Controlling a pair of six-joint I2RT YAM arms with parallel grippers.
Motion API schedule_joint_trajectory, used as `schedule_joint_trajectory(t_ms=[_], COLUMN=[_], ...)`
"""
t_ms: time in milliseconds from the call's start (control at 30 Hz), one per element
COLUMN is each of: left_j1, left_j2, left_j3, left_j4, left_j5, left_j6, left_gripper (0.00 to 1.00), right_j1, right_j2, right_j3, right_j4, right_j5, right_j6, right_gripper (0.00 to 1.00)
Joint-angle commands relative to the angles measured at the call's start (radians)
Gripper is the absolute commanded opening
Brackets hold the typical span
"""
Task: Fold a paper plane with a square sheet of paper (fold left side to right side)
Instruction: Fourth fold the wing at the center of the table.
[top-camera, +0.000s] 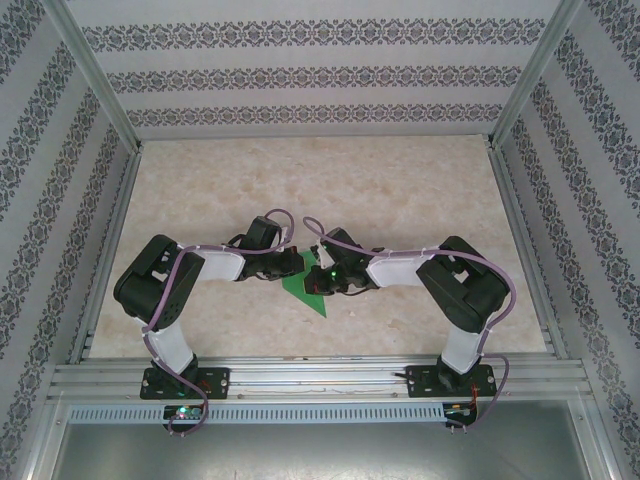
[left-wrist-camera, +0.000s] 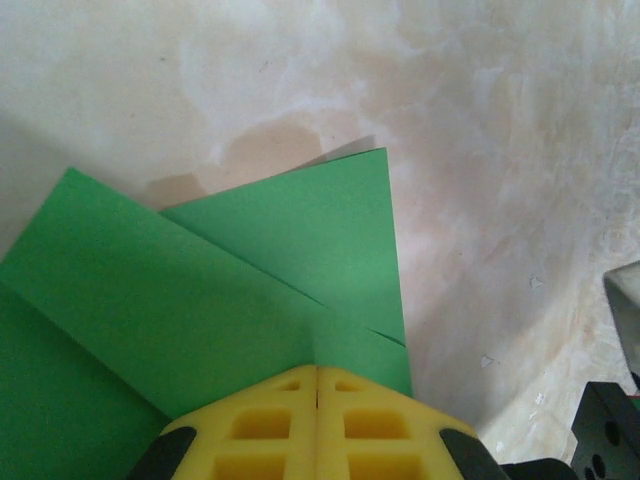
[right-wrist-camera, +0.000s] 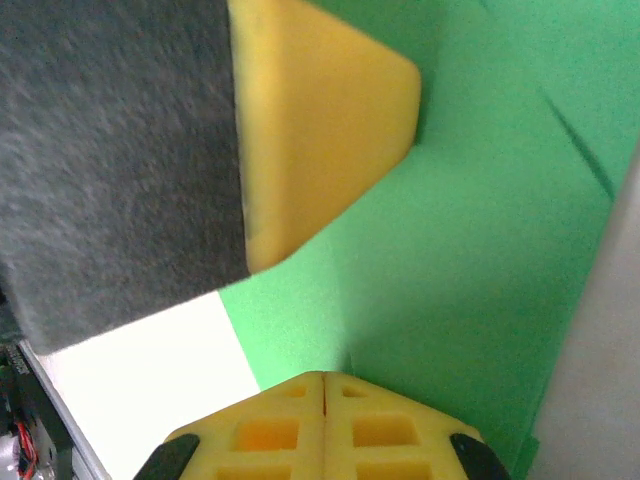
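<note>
We see paper (top-camera: 309, 291) flat on table (top-camera: 400, 190), middle, toward near edge. Left gripper (left-wrist-camera: 317, 370) on its left part, right gripper (right-wrist-camera: 323, 378) on its right part, tips close together.

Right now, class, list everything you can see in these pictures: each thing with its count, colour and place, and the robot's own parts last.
sheet of paper: one, bright green, partly folded, at the middle of the table between the grippers.
table: one, marbled beige, under everything.
walls: three, white with dark patterned bands, around the table.
frame rails: several, silver, along the near edge and up the corners.
left arm: one, black and white with a purple cable, base at near left.
right arm: one, same colours, base at near right.
left gripper: one, yellow fingers together, over the paper.
right gripper: one, yellow fingers together, over the paper.
</note>
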Motion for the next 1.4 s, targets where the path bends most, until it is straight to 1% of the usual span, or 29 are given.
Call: schedule_joint_trajectory(t_ms=[0, 233, 533, 1367], left_j1=[-0.008, -0.009, -0.008, -0.009], left_j2=[0.044, 0.048, 0.055, 0.057], left_j3=[-0.015, -0.011, -0.002, -0.002], left_j4=[-0.038, -0.046, -0.056, -0.058], left_j5=[-0.049, -0.055, -0.06, -0.064], left_j6=[0.002, 0.005, 0.003, 0.001], left_gripper=[0.0, 0.0, 0.0, 0.0], right_j1=[0.015, 0.018, 0.026, 0.063], right_j2=[-0.013, -0.038, -0.066, -0.187], right_j3=[-0.026, -0.054, -0.098, -0.279], right_j4=[-0.063, -0.088, -0.092, -0.129], right_j5=[0.018, 0.032, 0.006, 0.012], right_j6=[-0.013, -0.013, 0.0, 0.039], right_gripper=[0.0, 0.0, 0.0, 0.0])
